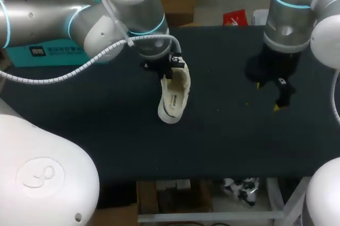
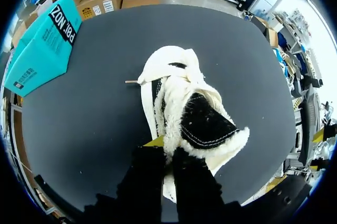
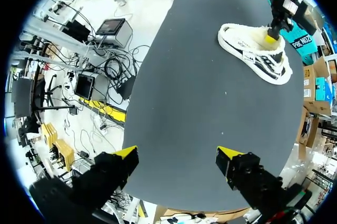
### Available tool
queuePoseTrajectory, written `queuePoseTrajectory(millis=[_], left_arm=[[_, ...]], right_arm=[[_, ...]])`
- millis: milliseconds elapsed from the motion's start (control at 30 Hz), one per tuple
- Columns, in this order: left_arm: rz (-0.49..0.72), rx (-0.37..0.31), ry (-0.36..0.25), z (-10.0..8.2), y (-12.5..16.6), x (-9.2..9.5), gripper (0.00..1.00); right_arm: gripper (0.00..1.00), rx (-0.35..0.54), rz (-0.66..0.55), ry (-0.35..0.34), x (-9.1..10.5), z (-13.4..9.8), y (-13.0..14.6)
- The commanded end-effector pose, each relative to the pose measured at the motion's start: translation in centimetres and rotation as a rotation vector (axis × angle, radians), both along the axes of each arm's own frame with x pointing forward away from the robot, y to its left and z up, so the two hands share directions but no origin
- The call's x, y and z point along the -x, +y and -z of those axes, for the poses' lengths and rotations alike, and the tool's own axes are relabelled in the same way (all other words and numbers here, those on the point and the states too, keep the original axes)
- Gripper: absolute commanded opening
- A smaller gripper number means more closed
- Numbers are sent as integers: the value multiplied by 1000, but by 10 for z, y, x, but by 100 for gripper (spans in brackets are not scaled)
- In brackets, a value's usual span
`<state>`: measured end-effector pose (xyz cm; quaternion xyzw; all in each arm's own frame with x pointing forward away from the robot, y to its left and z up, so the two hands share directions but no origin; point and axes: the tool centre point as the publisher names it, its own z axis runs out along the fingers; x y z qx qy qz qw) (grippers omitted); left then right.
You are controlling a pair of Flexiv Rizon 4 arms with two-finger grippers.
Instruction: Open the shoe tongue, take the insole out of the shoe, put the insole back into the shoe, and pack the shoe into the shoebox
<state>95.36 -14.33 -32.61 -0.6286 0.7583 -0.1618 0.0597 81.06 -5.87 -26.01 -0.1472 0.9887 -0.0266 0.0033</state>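
Observation:
A white fleecy shoe [image 1: 173, 96] with black stripes lies on the black table [image 1: 106, 130], its heel pointing toward the front edge. My left gripper [image 1: 169, 68] is shut on the fleecy collar by the shoe's tongue. In the left wrist view the shoe [image 2: 176, 92] stretches away from the gripper [image 2: 169, 150], its dark tongue showing by the fingers. My right gripper [image 1: 268, 96] hangs open over the table's right side, well apart from the shoe [image 3: 253, 53]; nothing is between its fingers [image 3: 177, 155]. The teal shoebox [image 2: 42, 45] lies at the table's far left.
Cardboard boxes [image 2: 105, 6] stand just past the table's far edge. A thin stick-like piece [image 2: 131, 81] pokes out beside the shoe's toe. Bare tabletop lies between the shoe and my right gripper.

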Motion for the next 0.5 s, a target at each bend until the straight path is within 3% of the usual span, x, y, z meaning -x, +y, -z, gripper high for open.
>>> queuePoseTrajectory(millis=[33,133,500], left_arm=[[193,59,-43,-25,23,-2,0],[323,46,-74,-39,30,-10,0],[684,-114,-226,-94,58,-52,0]], right_arm=[[100,6,0,10,-1,-2,2],[100,6,0,10,-1,-2,2],[100,6,0,10,-1,-2,2]])
